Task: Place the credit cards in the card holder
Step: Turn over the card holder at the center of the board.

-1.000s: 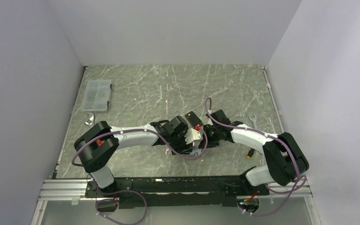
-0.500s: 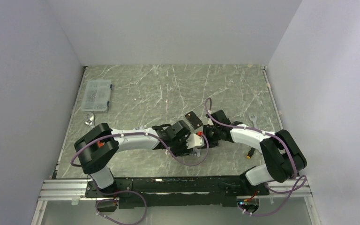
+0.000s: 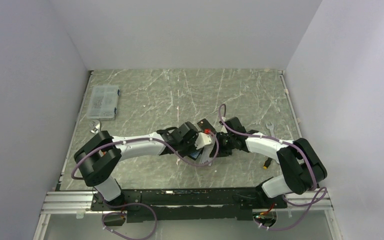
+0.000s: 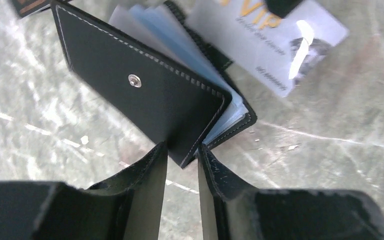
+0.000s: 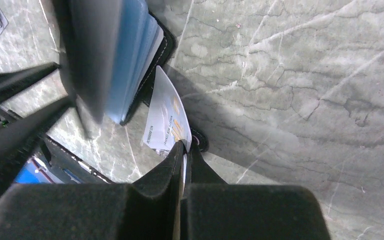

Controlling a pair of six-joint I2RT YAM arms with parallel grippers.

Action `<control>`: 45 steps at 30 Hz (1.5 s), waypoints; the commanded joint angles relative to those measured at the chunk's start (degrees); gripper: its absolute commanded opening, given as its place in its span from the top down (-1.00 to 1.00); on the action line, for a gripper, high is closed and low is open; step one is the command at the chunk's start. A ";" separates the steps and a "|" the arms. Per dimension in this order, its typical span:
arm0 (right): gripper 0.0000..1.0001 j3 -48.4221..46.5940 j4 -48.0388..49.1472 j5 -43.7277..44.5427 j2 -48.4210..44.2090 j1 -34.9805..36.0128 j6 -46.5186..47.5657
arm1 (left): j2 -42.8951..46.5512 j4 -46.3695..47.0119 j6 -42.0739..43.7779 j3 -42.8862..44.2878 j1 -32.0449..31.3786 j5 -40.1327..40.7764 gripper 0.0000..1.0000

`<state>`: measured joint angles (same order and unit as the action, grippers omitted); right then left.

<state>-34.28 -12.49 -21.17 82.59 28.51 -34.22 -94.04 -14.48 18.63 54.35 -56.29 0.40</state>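
Our left gripper (image 4: 181,147) is drawn in to a narrow gap on the near corner of the card holder (image 4: 130,95). Both inner faces are still closing on the raised upper cover. That corner points straight back at the wrist. The holder's long axis runs away from it, slanting up and to the left in the left wrist view. The cover's outer face, with its snap stud (image 4: 137,80), is turned toward the camera. Behind it the bluish clear pockets (image 4: 172,42) fan out above the lower cover, which lies on the marble table (image 3: 155,95).

Our right gripper (image 5: 184,146) is fully closed on one long edge of a credit card (image 5: 166,120), a pale card with orange lettering. Its long axis runs across in front of those fingers toward the holder. One end is just beside the stitched edge of the lower cover, at the open side of the pockets.

The pinched edge of the card is hidden between the fingers, and glare washes out part of its print. From the right wrist the raised cover is a dark blur close to the lens. At the top edge of the left wrist view, only a corner of a second card (image 4: 27,6) shows, black with a tan mark. From above, both wrists and a cable cover nearly all of the holder, near the middle of the table.
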 commanded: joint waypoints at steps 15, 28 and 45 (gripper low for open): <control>1.00 2.93 -1.81 5.88 3.18 -0.13 0.19 | -3.29 -6.55 -18.20 5.36 23.04 -16.61 0.32; 1.00 2.77 -3.20 6.15 0.87 -0.13 0.72 | -13.62 -10.75 -20.73 13.64 27.57 -26.35 0.09; 1.00 3.36 -3.21 5.25 -3.88 -0.23 1.52 | -20.70 -11.58 -22.93 22.46 31.19 -40.23 0.67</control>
<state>-32.95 -10.48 -21.39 81.19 28.27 -35.48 -113.78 -27.24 -3.11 75.11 -25.47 -35.57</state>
